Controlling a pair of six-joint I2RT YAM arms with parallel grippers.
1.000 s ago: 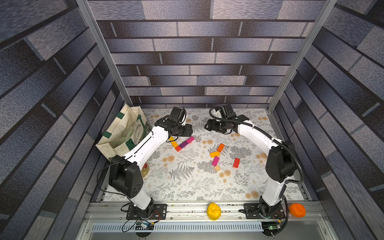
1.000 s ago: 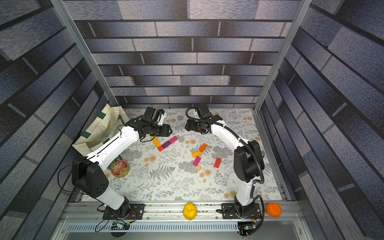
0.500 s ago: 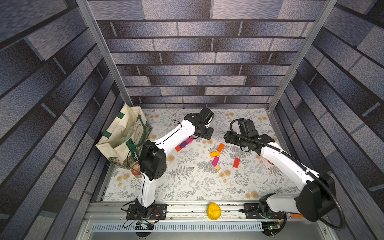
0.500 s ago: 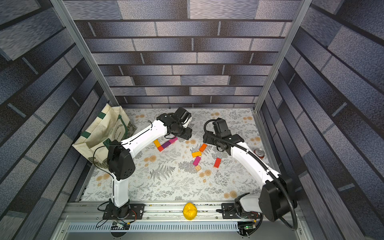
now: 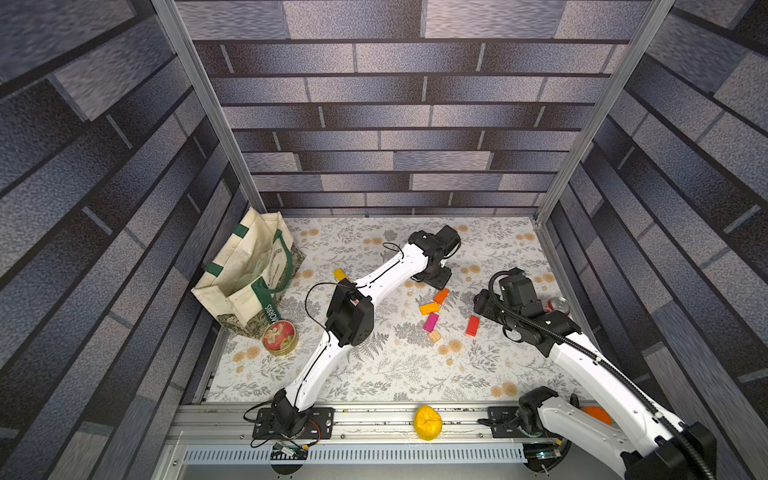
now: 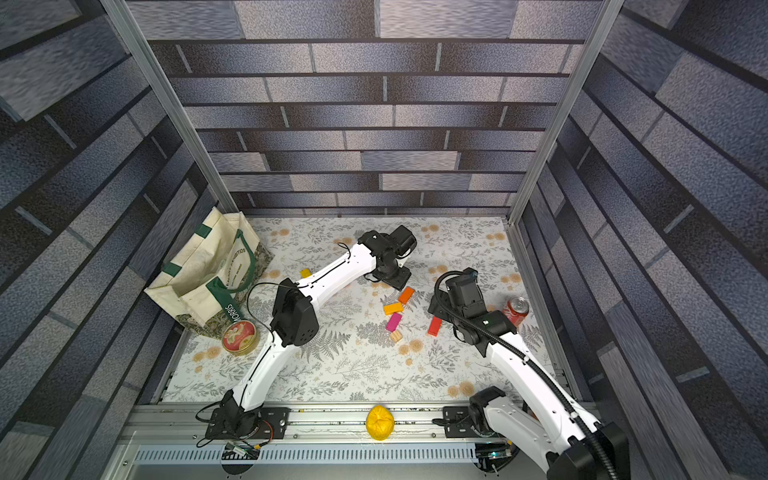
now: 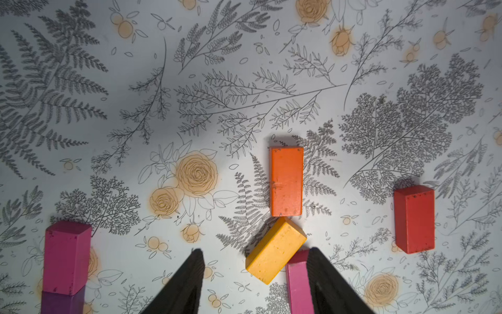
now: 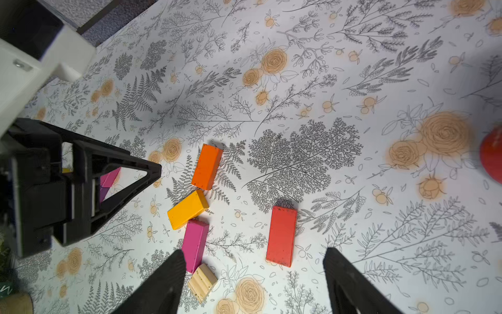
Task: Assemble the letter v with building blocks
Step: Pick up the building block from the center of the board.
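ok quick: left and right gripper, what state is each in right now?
Left gripper: open, holding nothing.
Right gripper: open, holding nothing.

purple block (image 7: 62,301) runs off the left wrist view's edge — red can (image 8: 493,155) blurred, cut off in the right one.

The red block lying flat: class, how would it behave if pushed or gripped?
The red block looks like rigid painted wood, so probably stiff. Lying on its broad face, it should slide, not roll or tip.
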